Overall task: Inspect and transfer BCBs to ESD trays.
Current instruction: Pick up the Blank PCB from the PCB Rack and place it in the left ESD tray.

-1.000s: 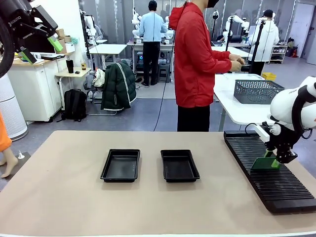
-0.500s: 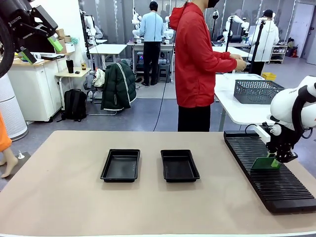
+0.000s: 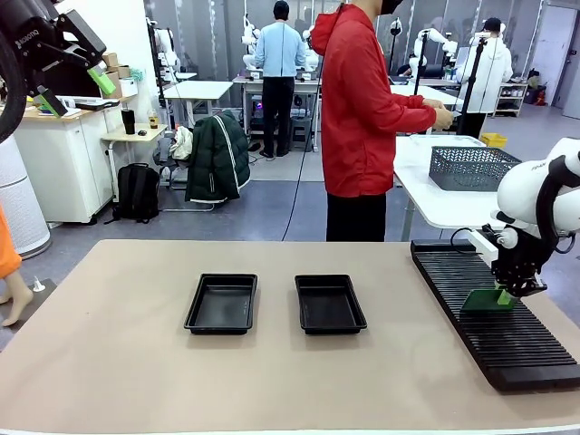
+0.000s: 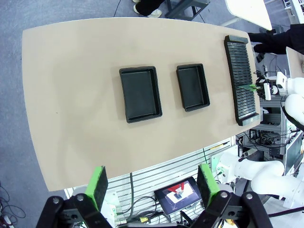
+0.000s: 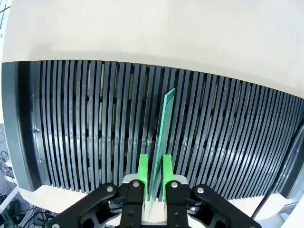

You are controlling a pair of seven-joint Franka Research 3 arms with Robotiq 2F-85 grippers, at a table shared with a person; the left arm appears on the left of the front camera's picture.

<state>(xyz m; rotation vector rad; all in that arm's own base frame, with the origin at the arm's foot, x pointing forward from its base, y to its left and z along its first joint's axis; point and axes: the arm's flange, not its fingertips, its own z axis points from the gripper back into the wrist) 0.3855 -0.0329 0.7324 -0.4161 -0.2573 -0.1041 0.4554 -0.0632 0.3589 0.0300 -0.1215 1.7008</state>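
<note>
Since the BCB [image 5: 166,114] stands upright in the rack [image 5: 85,118], right gripper [image 5: 155,164]: closes on its edge.
Left gripper [image 4: 154,183]: spread, idle overhead.
Trays [image 3: 333,330]: bare, awaiting boards.

Bare table [image 3: 109,362] lies open across the front view's lower left and bottom. Mid-frame, two ESD trays [image 3: 222,304] leave a bare lane between them. At right, slotted rack [image 3: 517,349], standing BCB [image 3: 485,301] and the right gripper [image 3: 505,294] closing on it block passage
</note>
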